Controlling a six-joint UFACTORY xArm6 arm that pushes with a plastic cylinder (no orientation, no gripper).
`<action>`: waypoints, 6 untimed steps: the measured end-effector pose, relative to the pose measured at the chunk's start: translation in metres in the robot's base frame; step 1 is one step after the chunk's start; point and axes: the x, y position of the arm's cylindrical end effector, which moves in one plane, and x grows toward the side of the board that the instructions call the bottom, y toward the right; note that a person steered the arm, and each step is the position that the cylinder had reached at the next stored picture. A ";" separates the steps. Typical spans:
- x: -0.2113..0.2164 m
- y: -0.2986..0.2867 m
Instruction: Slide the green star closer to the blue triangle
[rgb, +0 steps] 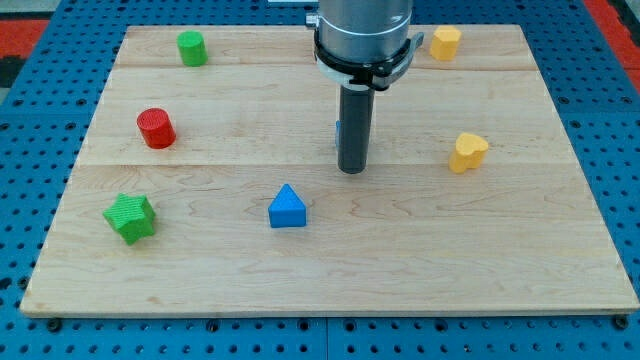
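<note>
The green star (130, 217) lies near the board's left edge, toward the view's bottom. The blue triangle (287, 207) lies to its right, a little left of the board's middle. My tip (351, 170) stands up and to the right of the blue triangle, apart from it and far from the green star. A sliver of another blue block (338, 131) shows just behind the rod, mostly hidden by it.
A red cylinder (156, 128) lies above the green star. A green cylinder (192, 47) sits at the top left. A yellow block (445, 42) sits at the top right and a yellow heart-like block (467, 152) at the right. The wooden board (330, 275) lies on blue pegboard.
</note>
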 end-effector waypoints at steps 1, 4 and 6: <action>0.000 -0.006; -0.024 -0.074; -0.062 -0.087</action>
